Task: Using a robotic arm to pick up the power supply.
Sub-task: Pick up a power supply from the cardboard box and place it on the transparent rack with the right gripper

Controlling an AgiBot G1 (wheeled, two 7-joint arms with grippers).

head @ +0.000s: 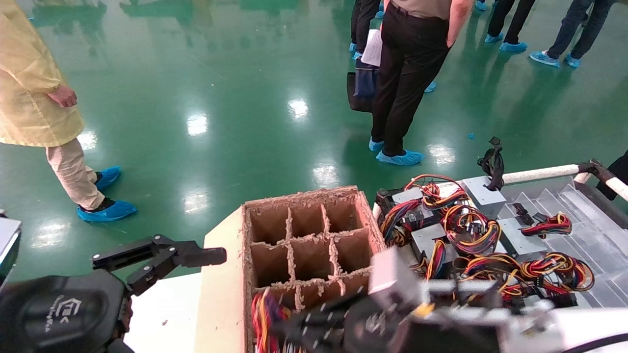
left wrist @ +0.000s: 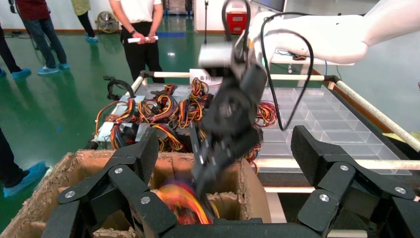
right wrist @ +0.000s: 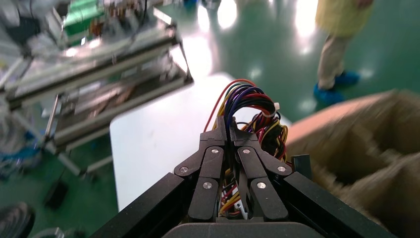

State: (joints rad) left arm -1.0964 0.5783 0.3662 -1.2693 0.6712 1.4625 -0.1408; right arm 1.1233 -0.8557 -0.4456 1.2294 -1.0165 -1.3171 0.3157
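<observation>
R. black linkage-finger gripper [right wrist: 233, 136] clenched on bundle of multicoloured wires [right wrist: 247, 106] above brown cardboard divider box [head: 306, 240]; L. gripper [left wrist: 223, 163] spread wide, idle beside box.

One divided carton [head: 304, 240], two arms [head: 64, 309].

Glossy green floor [head: 235, 73], bystanders — perhaps visitors [head: 412, 73]

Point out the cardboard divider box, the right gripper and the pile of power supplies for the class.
cardboard divider box [head: 304, 240], head view, on a centre divider wall.
right gripper [right wrist: 232, 140], right wrist view, at fingertips shut on wire bundle [right wrist: 247, 99].
power supplies [head: 483, 193], head view, on a grey casing.
</observation>
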